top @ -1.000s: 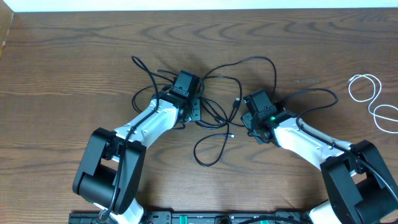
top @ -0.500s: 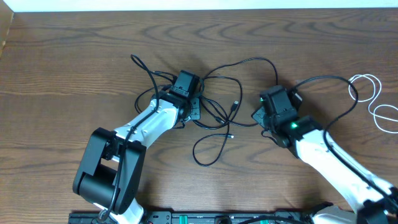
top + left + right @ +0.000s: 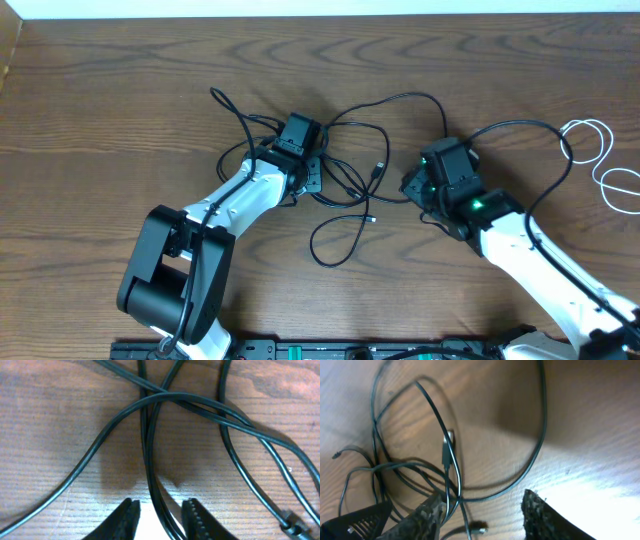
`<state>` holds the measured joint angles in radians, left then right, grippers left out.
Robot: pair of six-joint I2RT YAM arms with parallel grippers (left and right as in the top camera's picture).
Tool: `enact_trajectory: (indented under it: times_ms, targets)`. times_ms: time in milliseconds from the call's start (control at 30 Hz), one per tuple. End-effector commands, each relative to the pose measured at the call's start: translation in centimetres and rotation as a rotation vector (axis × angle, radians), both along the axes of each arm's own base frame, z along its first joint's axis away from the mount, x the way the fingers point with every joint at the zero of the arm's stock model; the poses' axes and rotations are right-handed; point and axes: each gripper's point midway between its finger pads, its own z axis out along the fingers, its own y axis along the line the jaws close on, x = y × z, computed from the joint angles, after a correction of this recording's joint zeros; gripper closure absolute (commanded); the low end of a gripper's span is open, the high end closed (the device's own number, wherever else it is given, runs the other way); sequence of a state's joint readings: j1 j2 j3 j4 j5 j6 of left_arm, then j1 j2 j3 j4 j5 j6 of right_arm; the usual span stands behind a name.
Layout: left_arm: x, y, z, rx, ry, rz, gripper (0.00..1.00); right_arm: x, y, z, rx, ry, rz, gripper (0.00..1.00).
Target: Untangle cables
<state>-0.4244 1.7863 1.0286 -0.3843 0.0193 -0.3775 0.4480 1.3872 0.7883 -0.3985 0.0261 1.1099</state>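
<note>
The left jaws stand parted, low over the dark brown wooden surface. One of the thin black cables runs through the gap between the tips, and nothing is clamped. Just beyond, several black strands cross over one another.

The right jaws gape wide and grasp nothing. A black strand ending in a small silver-tipped plug lies beside one tip.

From overhead, the black tangle sits mid-surface, with the left arm over its left part and the right arm at its right edge. A thin white looped cable lies at the right edge, well apart.
</note>
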Motion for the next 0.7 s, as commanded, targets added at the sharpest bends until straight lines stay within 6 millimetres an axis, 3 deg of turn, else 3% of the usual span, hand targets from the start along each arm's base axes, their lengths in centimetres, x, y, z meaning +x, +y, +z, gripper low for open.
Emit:
enact_trajectory:
  times_ms: [0,33,67,100,333,533,667]
  targets:
    - [0.2,0.3,-0.1,0.016,-0.004,0.005,0.53,-1.0,1.1,-1.6,0.119,0.118,-0.095,0.56]
    - [0.3,0.3,-0.1,0.014,-0.007,0.005,0.46,-1.2,1.3,-2.0,0.146,0.149,-0.136,0.56]
    - [0.3,0.3,-0.1,0.014,-0.007,0.005,0.32,-1.4,1.5,-2.4,0.177,0.182,-0.176,0.53]
    - [0.3,0.3,-0.1,0.014,-0.008,0.005,0.30,-1.7,1.8,-2.8,0.207,0.216,-0.214,0.51]
    - [0.3,0.2,-0.1,0.012,-0.011,0.006,0.30,-2.6,2.9,-5.3,0.281,0.351,-0.361,0.43]
    - [0.3,0.2,-0.1,0.012,-0.011,0.005,0.30,-2.8,3.7,-5.7,0.324,0.388,-0.434,0.37]
    - [0.3,0.2,-0.1,0.012,-0.011,0.005,0.30,-2.6,3.5,-5.7,0.358,0.399,-0.557,0.48]
